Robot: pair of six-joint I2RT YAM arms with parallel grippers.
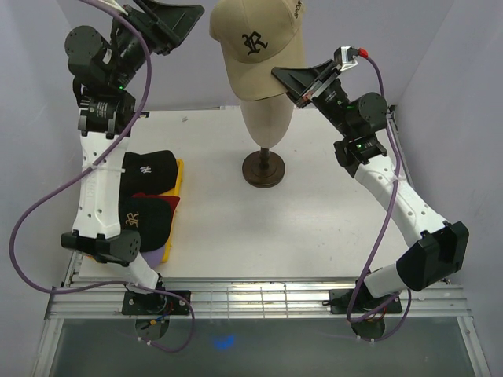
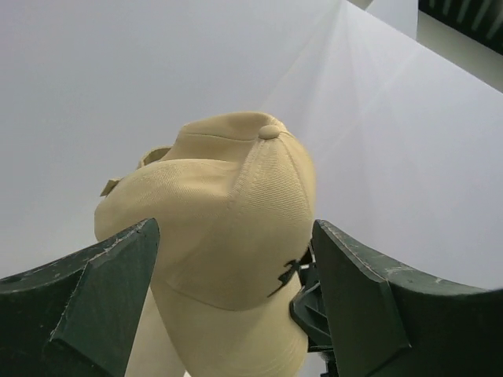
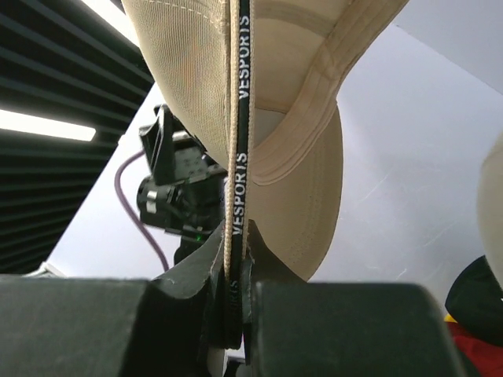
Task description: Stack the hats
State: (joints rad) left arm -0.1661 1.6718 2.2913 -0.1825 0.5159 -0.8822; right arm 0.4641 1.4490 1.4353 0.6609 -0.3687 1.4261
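Observation:
A tan cap (image 1: 258,45) with a dark letter logo is held high over the cream mannequin head (image 1: 267,118). My right gripper (image 1: 302,82) is shut on its side rim, pinching the tan edge and the black lettered brim edging between its jaws (image 3: 236,314). My left gripper (image 1: 169,17) is raised at the back left, open and empty; in its wrist view the tan cap (image 2: 228,228) shows beyond its spread fingers (image 2: 86,298). A black cap with a white W, a red cap (image 1: 163,201), a black cap with a gold logo (image 1: 145,221) and a purple cap (image 1: 153,255) lie piled at the left.
The pile rests on a flat yellow tray (image 1: 180,177) by the left arm. The mannequin's dark round stand (image 1: 263,169) sits mid-table. White walls enclose the back and sides. The black cap (image 3: 475,287) and red cap (image 3: 479,342) show low right in the right wrist view.

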